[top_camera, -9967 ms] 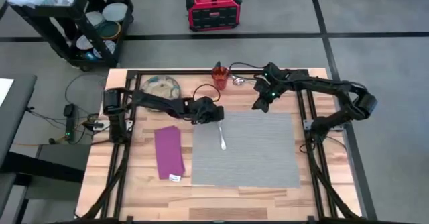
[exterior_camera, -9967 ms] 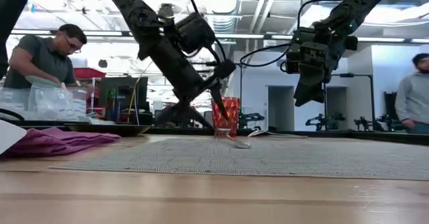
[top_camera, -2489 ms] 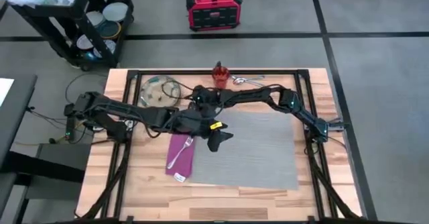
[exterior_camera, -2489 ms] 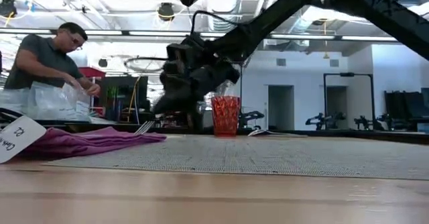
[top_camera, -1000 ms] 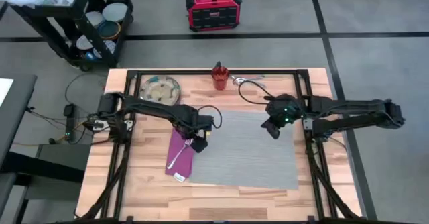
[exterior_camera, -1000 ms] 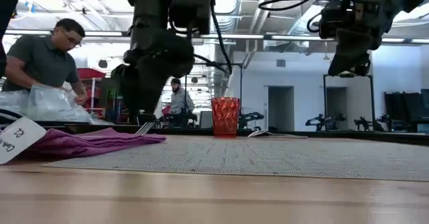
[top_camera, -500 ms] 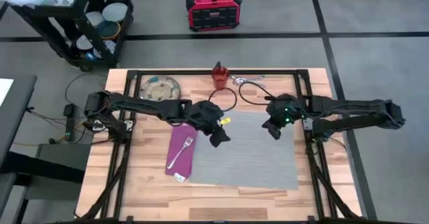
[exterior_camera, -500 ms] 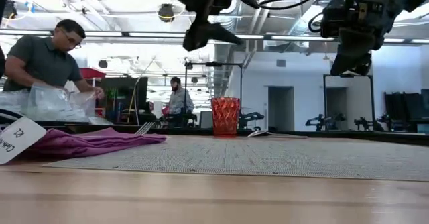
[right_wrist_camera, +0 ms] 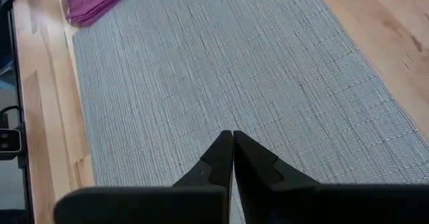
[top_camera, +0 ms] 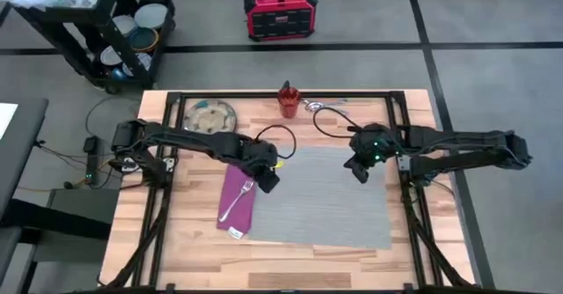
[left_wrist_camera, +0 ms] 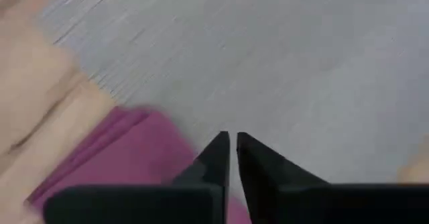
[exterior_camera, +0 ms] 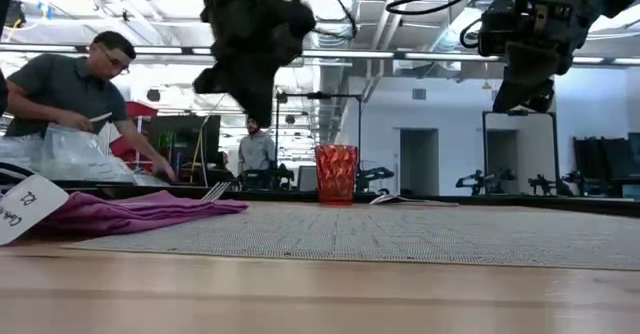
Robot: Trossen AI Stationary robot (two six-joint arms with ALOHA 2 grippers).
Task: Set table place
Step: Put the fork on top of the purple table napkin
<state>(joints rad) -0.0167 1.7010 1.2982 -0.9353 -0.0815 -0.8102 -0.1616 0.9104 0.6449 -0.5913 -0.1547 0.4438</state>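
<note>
Round speckled grey-green plate (top_camera: pixel 210 115) unplaced, far-left of big grey woven mat (top_camera: pixel 321 197). Magenta cloth napkin (top_camera: pixel 236 202) beside mat's left edge, steel fork (top_camera: pixel 236 201) laid on it. My left gripper (top_camera: pixel 266 179) above there, fingers together, empty. Orange-red cup (top_camera: pixel 288 100), remaining cutlery (top_camera: pixel 324 106) beyond mat. Right gripper (top_camera: pixel 357 168) over mat, fingers together. Light wooden desk (top_camera: pixel 189 241); black cart (top_camera: pixel 106 30) and a person (exterior_camera: pixel 72 104) behind.

1. We see the table (top_camera: pixel 185 241), a light wooden top with a black rail frame.
2. The grey woven mat (top_camera: pixel 325 202) lies on it, toward the right of centre.
3. The magenta napkin (top_camera: pixel 230 213) lies on the wood, touching the mat's left edge.
4. The speckled plate (top_camera: pixel 209 116) rests near the far left corner.
5. The orange-red cup (top_camera: pixel 288 101) stands at the far edge, with a spoon (top_camera: pixel 318 106) just beside it.
</note>
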